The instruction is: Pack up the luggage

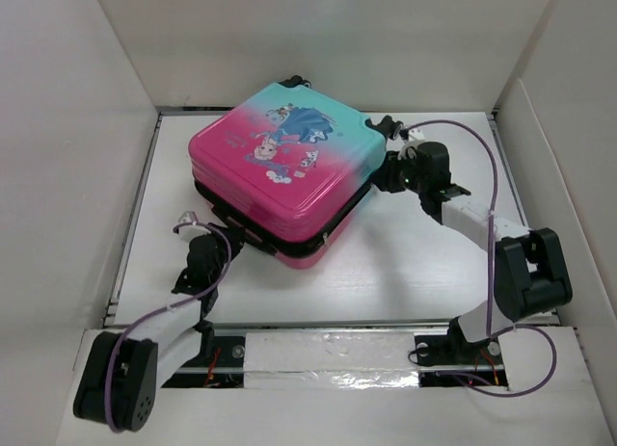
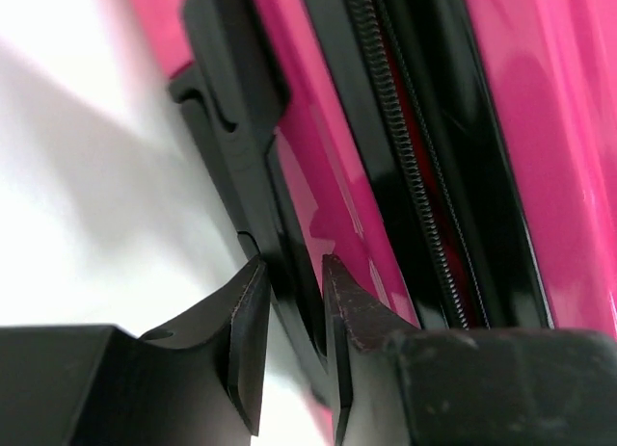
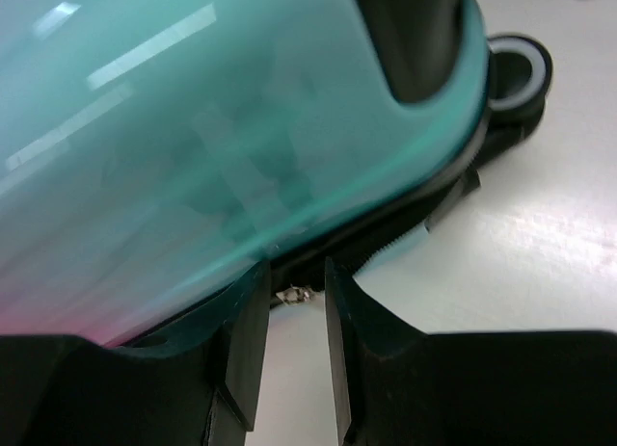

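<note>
While the luggage [image 1: 289, 162] is lying flat and closed on the white desk [image 1: 405, 282], it is sitting turned corner-on. One corner is pointing at the arm bases and the opposite one is reaching close to the back wall [image 1: 318, 41]. White side walls [image 1: 67, 128] are hemming the desk on the left and right. The pink corner is sitting near the left desk edge, and the teal corner is stopping short of the right edge. A broad band of desk is showing between the near corner and the taped strip [image 1: 328, 354] along the front, with more of it on the right.

Left pincer [image 2: 289, 268]: sitting low against the pink near-left side, beside the black zip [image 2: 405, 167]. Its tips are standing close together, with a black moulded bar [image 2: 231, 118] of the luggage running between them. It is seemingly pinching that bar, though the close view is leaving actual contact unsure.

Right pincer [image 3: 296, 273]: hovering at the teal right-hand corner, just under the shell's rim and near a wheel [image 3: 516, 70]. Its jaws are standing slightly apart, with a small metal zip pull [image 3: 294, 294] lying in the gap and touching neither finger.
</note>
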`<state>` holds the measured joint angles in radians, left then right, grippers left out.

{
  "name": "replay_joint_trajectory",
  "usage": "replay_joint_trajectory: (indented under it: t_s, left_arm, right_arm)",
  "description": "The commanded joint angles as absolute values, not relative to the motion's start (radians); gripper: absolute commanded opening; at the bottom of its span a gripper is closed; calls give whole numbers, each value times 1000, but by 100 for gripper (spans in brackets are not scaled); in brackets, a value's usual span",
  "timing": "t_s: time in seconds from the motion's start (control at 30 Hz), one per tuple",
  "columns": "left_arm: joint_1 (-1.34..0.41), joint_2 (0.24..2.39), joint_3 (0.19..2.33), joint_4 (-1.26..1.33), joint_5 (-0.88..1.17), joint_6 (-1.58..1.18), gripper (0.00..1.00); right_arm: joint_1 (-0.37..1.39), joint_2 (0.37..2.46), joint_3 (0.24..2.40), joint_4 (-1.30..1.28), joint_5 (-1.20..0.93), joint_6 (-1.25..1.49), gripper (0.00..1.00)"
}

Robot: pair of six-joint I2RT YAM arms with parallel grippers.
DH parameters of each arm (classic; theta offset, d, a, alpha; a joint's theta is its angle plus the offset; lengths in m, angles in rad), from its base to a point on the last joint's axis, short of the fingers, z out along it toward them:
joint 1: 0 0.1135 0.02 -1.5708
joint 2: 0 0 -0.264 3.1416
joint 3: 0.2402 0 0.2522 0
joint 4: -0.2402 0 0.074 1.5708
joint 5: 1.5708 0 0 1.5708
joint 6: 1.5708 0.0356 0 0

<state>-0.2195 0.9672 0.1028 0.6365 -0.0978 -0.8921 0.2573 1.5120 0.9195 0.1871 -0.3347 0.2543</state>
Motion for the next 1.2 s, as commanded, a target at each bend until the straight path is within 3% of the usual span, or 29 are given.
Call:
replay_joint_trajectory:
  t_s: [0.0, 0.17, 0.37, 0.43, 0.53, 0.63, 0.8, 0.93, 1.0, 1.03, 1.1, 1.17]
  left_arm:
    - [-339, 848, 52, 617, 20, -876, 0]
    - [-593, 816, 52, 569, -115, -926, 0]
    - [-748, 838, 107, 554, -250, -948, 0]
    - [-759, 824, 121, 523, -265, -951, 0]
    - [-759, 757, 132, 473, -288, -942, 0]
    - [-759, 666, 146, 388, -310, -913, 0]
    - [-759, 545, 170, 261, -341, -887, 0]
    - [-759, 529, 193, 238, -344, -851, 0]
    - [-759, 552, 212, 230, -338, -839, 0]
    - [-759, 580, 215, 232, -324, -836, 0]
    - [-759, 601, 230, 238, -302, -819, 17]
    - [-759, 627, 239, 232, -282, -816, 24]
  right_arm:
    - [293, 1575, 1081, 206, -365, 226, 35]
    - [333, 1626, 1178, 186, -339, 244, 34]
    - [333, 1517, 1096, 152, -292, 221, 41]
    - [333, 1447, 1022, 155, -246, 221, 36]
    - [333, 1271, 809, 225, -209, 241, 11]
    - [324, 1129, 600, 336, -295, 249, 0]
    - [350, 1008, 358, 557, -468, 212, 0]
    - [359, 1031, 353, 604, -530, 158, 0]
    - [388, 1057, 386, 571, -590, 115, 8]
    - [402, 1084, 411, 566, -594, 100, 21]
    - [445, 1106, 436, 531, -585, 49, 32]
    - [472, 1126, 455, 508, -569, 25, 40]
